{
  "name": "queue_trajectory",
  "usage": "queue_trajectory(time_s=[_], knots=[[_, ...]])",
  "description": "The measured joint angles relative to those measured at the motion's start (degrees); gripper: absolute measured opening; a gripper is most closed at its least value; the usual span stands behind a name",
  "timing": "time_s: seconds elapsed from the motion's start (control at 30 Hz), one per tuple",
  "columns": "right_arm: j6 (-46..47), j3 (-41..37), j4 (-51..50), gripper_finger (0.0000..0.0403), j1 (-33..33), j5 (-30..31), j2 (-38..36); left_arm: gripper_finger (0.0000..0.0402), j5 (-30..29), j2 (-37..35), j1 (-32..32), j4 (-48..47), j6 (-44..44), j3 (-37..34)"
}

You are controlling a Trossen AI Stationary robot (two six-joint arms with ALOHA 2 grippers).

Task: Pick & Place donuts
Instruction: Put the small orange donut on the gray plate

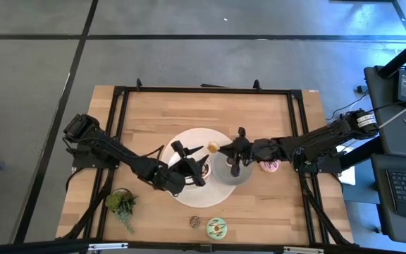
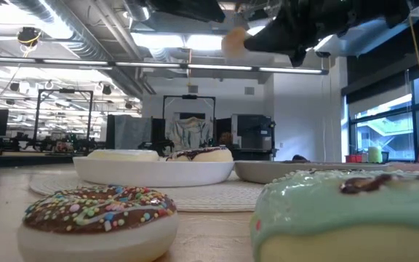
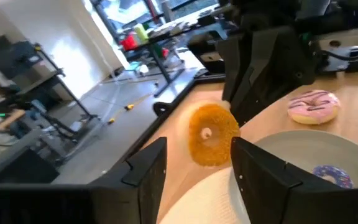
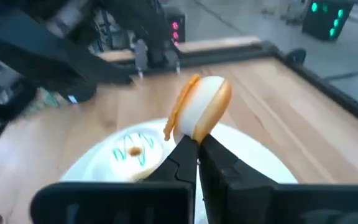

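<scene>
My right gripper (image 4: pixel 196 144) is shut on a small orange donut (image 1: pixel 213 147), high above the table between the white dish (image 1: pixel 189 194) and the grey dish (image 1: pixel 240 180). My left gripper (image 3: pixel 197 168) is open over the white dish, its fingers pointing at the orange donut (image 3: pixel 211 134) without touching it. A white donut with green drizzle (image 4: pixel 132 152) and a chocolate one (image 2: pixel 198 154) lie in the white dish. A purple donut (image 3: pixel 331 175) lies in the grey dish. A pink donut (image 1: pixel 269 165) rests flat on the table to the right. My right gripper pinches the orange donut by its rim (image 4: pixel 191 132) between its two fingertips, coming roughly level from the table's right. The donut stands on edge beyond the fingertips, orange face to one side and cream face to the other, lifted clear of both dishes (image 2: pixel 233 42).
A green iced donut (image 1: pixel 216 226) and a chocolate sprinkled mini donut (image 1: pixel 194 221) lie near the table's near edge. A small leafy plant (image 1: pixel 122 204) sits at the near left. A black frame (image 1: pixel 203 90) borders the table.
</scene>
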Motion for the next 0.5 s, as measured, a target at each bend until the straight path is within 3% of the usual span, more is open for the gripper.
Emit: queue_trajectory(time_s=[0.13, 0.5], knots=[[2.7, 0.0, -7.4, 0.0011, -1.8, -4.0, -2.7, 0.0175, -2.6, -0.5, -0.8, 0.0, 1.5, 0.1], [12.9, 0.0, -38.4, 0.0011, -8.1, -24.9, -8.4, 0.0174, -2.7, -0.7, -2.2, -4.4, -2.1, 0.1]])
